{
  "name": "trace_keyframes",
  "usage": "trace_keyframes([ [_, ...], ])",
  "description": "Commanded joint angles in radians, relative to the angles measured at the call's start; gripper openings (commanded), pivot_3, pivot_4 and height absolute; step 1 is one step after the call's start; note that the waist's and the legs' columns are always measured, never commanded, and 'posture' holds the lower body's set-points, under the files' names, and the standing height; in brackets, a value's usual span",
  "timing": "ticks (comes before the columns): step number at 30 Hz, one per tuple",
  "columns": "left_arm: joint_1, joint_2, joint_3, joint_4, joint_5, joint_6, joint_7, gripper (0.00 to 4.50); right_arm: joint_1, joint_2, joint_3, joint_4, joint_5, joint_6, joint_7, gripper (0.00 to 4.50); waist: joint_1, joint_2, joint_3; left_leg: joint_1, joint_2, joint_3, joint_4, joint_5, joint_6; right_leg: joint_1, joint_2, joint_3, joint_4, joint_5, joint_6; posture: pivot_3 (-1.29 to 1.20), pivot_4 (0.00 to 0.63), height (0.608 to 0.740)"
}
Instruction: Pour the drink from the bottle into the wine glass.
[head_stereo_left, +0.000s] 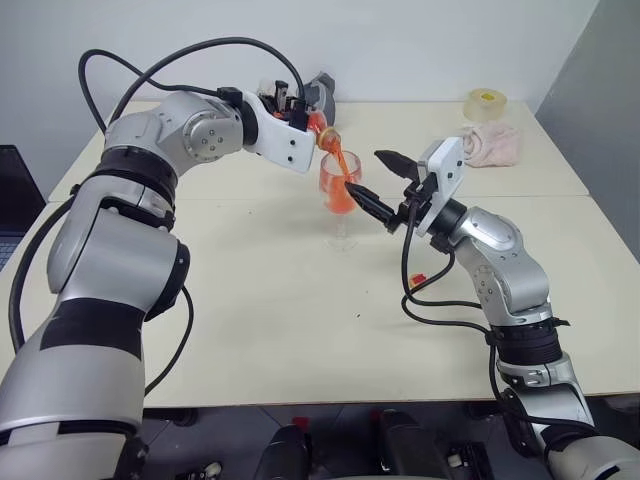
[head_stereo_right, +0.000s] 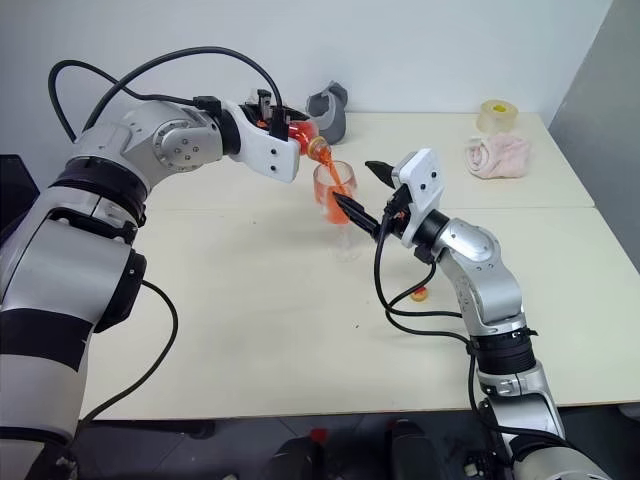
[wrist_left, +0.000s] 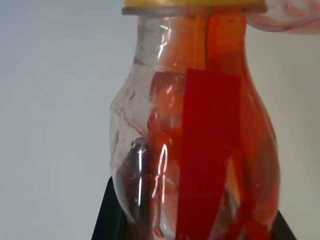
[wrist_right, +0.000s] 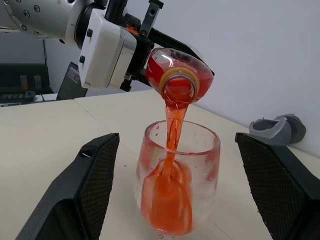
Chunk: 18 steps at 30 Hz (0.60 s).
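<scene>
Right now we have our left gripper (wrist_right: 150, 42) clamped on the bottle (wrist_right: 176, 72), which we hold tipped over with its open mouth turned down above the wine glass (head_stereo_left: 341, 200). From the bottle's yellowish neck ring a stream of the drink (wrist_right: 172, 127) runs into the bowl, where red-orange liquid has already pooled and splashed droplets up the inner wall. In our left wrist view the bottle's rounded body (wrist_left: 200, 150) sits between our two black fingers (wrist_left: 107, 215), with the red label band running along it and drink lying against one side. The wine glass stands upright on its round foot on the pale table (head_stereo_left: 250, 320), near the middle, directly under the bottle's mouth and apart from it. Our right gripper (head_stereo_left: 382, 178) points at the glass from the right with its fingers spread wide, one to each side of the bowl; in the right wrist view both pads (wrist_right: 87, 187) stand clear of the glass, so it grasps nothing. Behind the bottle, at the far edge of the table, lies a grey object (head_stereo_right: 328, 108). Toward the far right corner we see a crumpled pink cloth (head_stereo_left: 492, 145) and, just beyond it, a roll of tape (head_stereo_left: 486, 102). A small orange cap-like piece (head_stereo_right: 420, 293) lies on the table beside our right forearm.
</scene>
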Motion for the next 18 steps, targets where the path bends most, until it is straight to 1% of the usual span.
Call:
trace_keyframes([
  [1, -0.063, 0.026, 0.006, -0.004, -0.001, 0.007, 0.026, 1.01, -0.017, -0.002, -0.009, -0.029, 0.009, -0.019, 0.003, 3.99, 0.0, 0.0, 0.0, 0.0, 0.0, 0.0, 0.0, 0.0, 0.0, 0.0, 0.0, 0.0, 0.0, 0.0, 0.0, 0.0, 0.15, 0.74],
  [12, -0.066, 0.023, 0.013, 0.001, -0.006, 0.017, 0.024, 1.01, -0.014, -0.001, -0.01, -0.033, 0.008, -0.018, -0.001, 3.99, -0.001, 0.0, 0.0, 0.0, 0.0, 0.0, 0.0, 0.0, 0.0, 0.0, 0.0, 0.0, 0.0, 0.0, 0.0, 0.0, 0.15, 0.74],
  [16, -0.037, -0.011, 0.12, 0.014, -0.145, 0.057, -0.125, 1.01, -0.012, -0.003, -0.012, -0.035, 0.008, -0.015, -0.001, 3.99, -0.001, 0.0, 0.0, 0.0, 0.0, 0.0, 0.0, 0.0, 0.0, 0.0, 0.0, 0.0, 0.0, 0.0, 0.0, 0.0, 0.15, 0.74],
  [18, -0.026, -0.018, 0.151, 0.01, -0.185, 0.069, -0.172, 1.01, -0.011, -0.004, -0.012, -0.038, 0.009, -0.013, -0.001, 3.99, -0.002, 0.0, 0.0, 0.0, 0.0, 0.0, 0.001, 0.0, 0.0, 0.0, 0.0, 0.0, 0.0, 0.0, 0.0, 0.0, 0.15, 0.74],
])
